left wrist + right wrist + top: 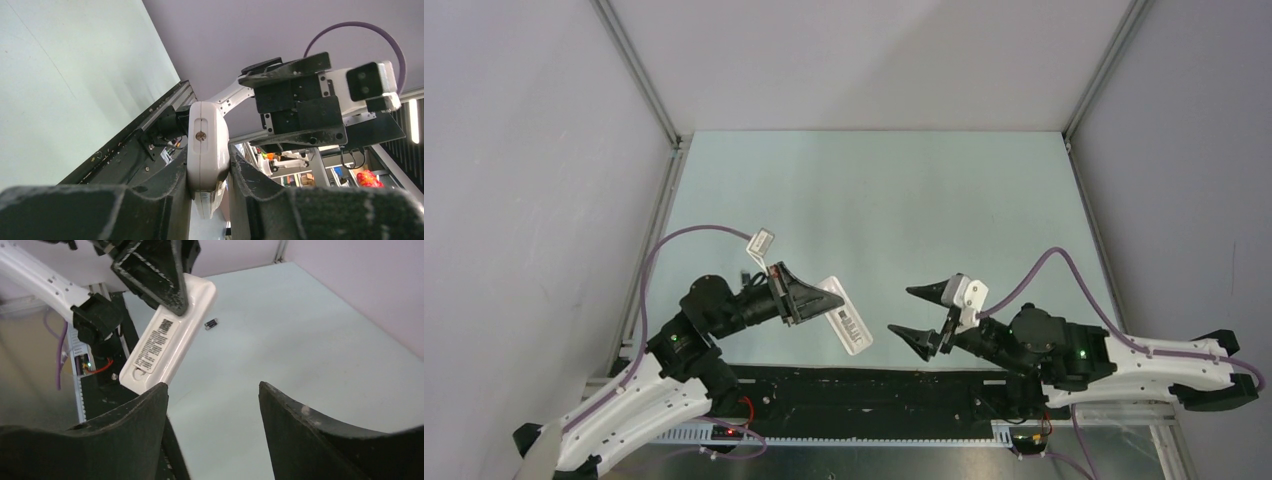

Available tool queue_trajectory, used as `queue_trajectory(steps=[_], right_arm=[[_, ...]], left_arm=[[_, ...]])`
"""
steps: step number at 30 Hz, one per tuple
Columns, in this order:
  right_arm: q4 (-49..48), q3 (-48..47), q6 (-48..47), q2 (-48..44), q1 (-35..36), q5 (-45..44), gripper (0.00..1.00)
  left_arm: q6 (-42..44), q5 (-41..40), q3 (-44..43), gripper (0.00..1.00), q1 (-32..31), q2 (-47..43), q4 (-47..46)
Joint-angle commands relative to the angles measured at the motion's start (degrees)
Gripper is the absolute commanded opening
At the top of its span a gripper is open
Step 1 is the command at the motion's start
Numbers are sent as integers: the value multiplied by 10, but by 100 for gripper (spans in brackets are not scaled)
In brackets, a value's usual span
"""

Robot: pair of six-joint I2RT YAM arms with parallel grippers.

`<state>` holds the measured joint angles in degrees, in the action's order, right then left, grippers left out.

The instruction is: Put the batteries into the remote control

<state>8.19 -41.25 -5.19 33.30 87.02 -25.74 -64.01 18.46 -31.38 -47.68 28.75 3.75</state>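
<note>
The remote control [844, 316] is a white slab held off the table, tilted, with my left gripper [809, 298] shut on its upper end. Its back with the dark printed label [155, 342] faces my right wrist camera. In the left wrist view the remote [207, 145] shows edge-on, pinched between both pads. Two small dark batteries lie on the table behind my left wrist. My right gripper [901, 309] is open a short way to the right of the remote's lower end, its fingertips [152, 402] empty and just short of it.
The pale green table [874, 200] is walled by grey panels at the back and both sides. A black rail [864, 385] runs along the near edge by the arm bases. Purple cables [1044, 265] loop over both wrists.
</note>
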Motion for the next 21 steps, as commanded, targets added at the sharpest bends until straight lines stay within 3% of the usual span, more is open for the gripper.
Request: queue_trajectory(steps=[1,8,12,17,21], right_arm=[[63,-51,-113,14,19,53,70],[126,-122,-212,67,74,126,75],[169,-160,-262,118,97,124,76],[191,-191,-294,153,100,113,60],[184,-191,-309,153,100,119,58]], left_arm=[[2,21,-3,0,-2,2,-14],[19,78,-2,0,-3,26,-11],[22,81,4,0,-3,26,-7],[24,75,6,0,-2,20,-5],[27,79,0,0,-2,23,-3]])
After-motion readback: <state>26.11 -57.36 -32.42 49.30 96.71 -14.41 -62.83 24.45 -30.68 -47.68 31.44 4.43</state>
